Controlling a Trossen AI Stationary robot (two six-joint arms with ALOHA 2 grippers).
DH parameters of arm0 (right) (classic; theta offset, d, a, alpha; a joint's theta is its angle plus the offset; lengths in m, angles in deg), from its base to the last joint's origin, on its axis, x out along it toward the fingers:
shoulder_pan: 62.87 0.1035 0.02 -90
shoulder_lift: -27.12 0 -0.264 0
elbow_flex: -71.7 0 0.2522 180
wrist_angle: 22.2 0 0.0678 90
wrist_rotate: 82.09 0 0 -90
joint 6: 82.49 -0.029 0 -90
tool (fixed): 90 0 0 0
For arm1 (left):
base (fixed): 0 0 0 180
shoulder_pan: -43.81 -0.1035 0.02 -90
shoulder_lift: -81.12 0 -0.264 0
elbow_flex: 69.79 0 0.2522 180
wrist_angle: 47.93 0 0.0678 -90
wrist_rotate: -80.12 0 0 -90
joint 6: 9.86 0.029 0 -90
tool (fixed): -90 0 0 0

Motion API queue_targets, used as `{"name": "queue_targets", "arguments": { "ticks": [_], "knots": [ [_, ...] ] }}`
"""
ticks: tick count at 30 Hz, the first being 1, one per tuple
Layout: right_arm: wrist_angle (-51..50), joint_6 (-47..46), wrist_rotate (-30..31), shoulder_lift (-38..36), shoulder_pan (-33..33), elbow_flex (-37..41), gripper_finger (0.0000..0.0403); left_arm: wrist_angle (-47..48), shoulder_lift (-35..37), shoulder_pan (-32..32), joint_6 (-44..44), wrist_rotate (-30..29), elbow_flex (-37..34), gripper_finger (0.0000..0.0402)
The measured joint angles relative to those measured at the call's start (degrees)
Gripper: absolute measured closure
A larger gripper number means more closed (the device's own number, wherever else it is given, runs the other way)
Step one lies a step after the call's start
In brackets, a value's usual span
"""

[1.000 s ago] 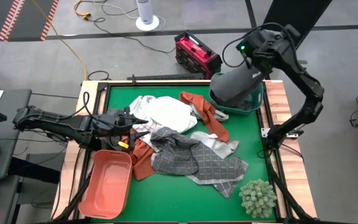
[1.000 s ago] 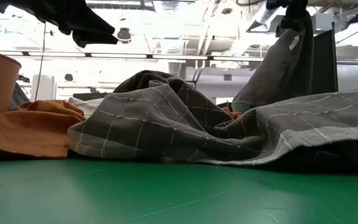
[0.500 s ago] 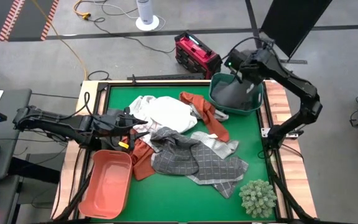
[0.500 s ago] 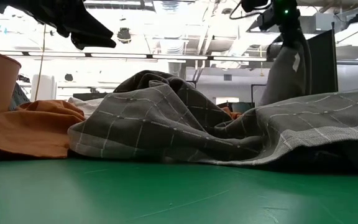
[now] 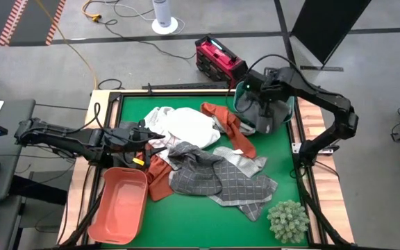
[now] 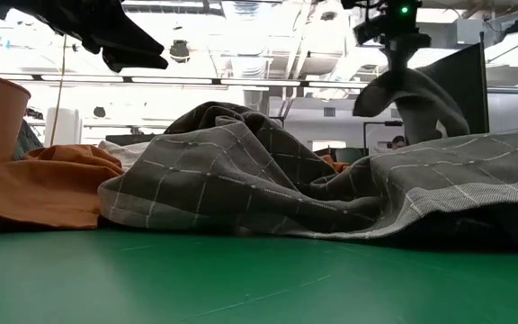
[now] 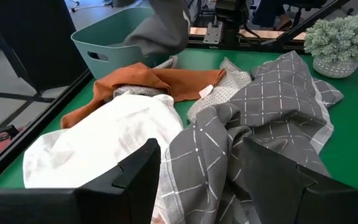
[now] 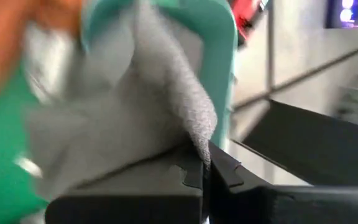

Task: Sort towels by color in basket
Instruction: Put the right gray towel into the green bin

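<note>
The green table [image 5: 207, 215] fills mid-frame; upper right, the right gripper [image 5: 257, 97] pinches a plain grey towel [image 5: 266, 114] over the teal basket [image 5: 292, 104]; the left gripper [image 5: 144, 142] gapes empty.

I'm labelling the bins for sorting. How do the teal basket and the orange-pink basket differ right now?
The teal basket sits at the table's far right corner; the orange-pink basket sits at the near left corner. The teal basket has a grey towel hanging into it, gripped by the right claw; the orange-pink basket looks empty. The teal basket looks rounder, the orange-pink one longer. Both are open-topped plastic bins on the green mat.
</note>
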Motion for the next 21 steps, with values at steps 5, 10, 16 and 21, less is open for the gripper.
{"name": "queue_targets", "arguments": {
  "ticks": [5, 10, 16, 21],
  "knots": [
    [11.1, -7.9, -2.2, -1.2, -2.8, 0.0, 0.0379, 0.0, 0.0, 0.0, -0.4, 0.1, 0.0, 0.0191],
    [25.4, -14.8, -2.1, -4.2, -8.3, 0.0, 0.0379, 0.0, 0.0, 0.0, -0.8, 0.1, 0.0, 0.0191],
    [36.2, -15.2, 4.7, -6.6, -14.4, -0.1, 0.0384, 0.0, 0.0, 0.0, -0.8, 0.1, 0.0, 0.0191],
    [42.9, -8.3, 14.1, -7.2, -18.1, -0.1, 0.0384, 0.0, 0.0, 0.0, -0.3, 0.1, 0.0, 0.0191]
  ]
}}
